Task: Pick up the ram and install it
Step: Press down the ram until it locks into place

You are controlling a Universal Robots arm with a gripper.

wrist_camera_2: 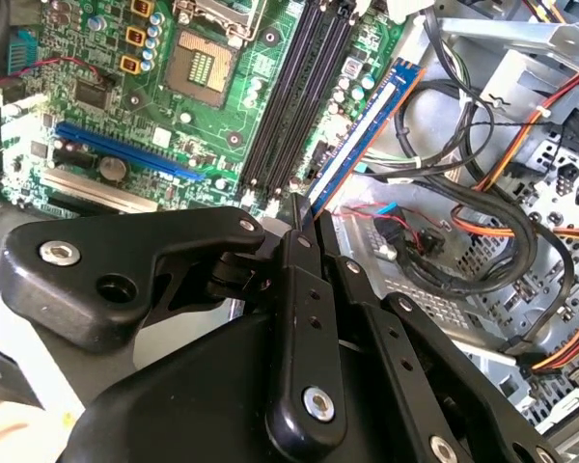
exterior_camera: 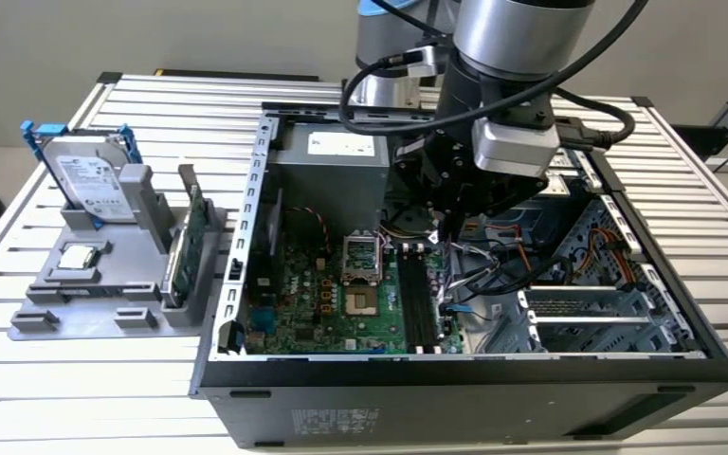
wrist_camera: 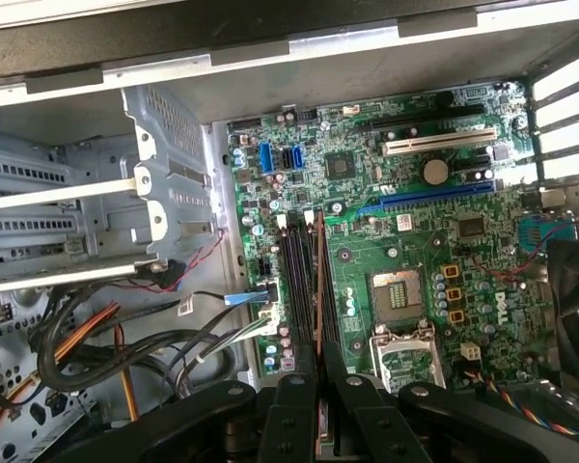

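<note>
My gripper is down inside the open computer case, shut on the ram. In the second wrist view the ram is a long dark blue stick running out from the fingertips, beside the black memory slots. In the first wrist view the ram shows edge-on between my gripper fingers, lined up along the black slots on the side nearest the CPU socket. I cannot tell whether it touches a slot. The slots lie just below the gripper in the exterior view.
Orange, black and blue cables crowd the space beside the slots, with a metal drive cage beyond. At the exterior view's left, a grey holder carries a silver hard drive, a green card on edge and a chip.
</note>
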